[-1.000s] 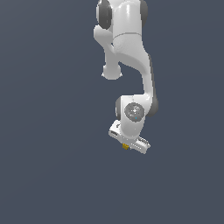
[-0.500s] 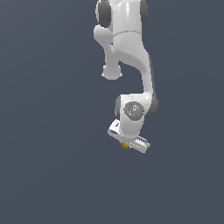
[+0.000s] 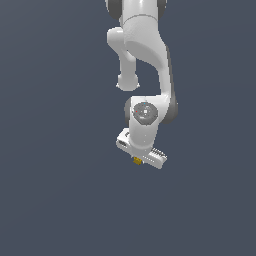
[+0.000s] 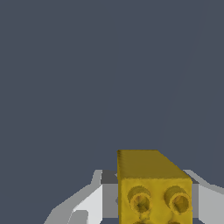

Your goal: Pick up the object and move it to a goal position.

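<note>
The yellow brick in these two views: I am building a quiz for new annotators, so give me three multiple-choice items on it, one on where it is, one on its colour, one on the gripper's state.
1. Where is the yellow brick?
A. Between the fingers of the gripper
B. Lying far off to the exterior view's left
C. On top of the arm's base

2. What colour is the brick?
A. Bright red
B. Mustard yellow
C. Pale blue

3. How does the gripper stand?
A. Wide open with nothing in it
B. Out of sight in both views
C. Shut on the brick

Key:
1 A, since the wrist view shows white fingers on either side of the brick, and the exterior view shows it right under the white hand.
2 B, as both views show a yellow block with round studs.
3 C, because the fingers flank the brick closely in the wrist view.
</note>
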You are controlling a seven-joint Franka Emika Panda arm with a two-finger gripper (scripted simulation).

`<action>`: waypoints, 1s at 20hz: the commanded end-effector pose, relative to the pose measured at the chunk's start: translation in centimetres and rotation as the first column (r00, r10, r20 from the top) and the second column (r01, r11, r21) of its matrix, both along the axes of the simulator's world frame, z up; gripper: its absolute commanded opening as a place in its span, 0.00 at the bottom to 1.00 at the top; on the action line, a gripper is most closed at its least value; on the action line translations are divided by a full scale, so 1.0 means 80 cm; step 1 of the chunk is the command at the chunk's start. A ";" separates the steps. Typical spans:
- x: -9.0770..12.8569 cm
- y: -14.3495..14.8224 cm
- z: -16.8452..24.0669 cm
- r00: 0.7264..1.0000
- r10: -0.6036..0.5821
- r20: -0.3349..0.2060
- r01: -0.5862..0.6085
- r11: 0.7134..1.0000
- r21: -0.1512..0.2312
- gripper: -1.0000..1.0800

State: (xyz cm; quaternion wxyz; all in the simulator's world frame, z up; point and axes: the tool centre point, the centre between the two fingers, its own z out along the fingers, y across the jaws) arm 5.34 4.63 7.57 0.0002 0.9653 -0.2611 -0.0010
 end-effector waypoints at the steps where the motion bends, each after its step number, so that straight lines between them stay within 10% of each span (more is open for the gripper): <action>1: -0.003 -0.015 0.027 1.000 -0.001 0.002 0.001 1.000 0.001 0.00; 20: -0.033 -0.155 0.280 1.000 -0.001 0.002 0.001 1.000 0.002 0.00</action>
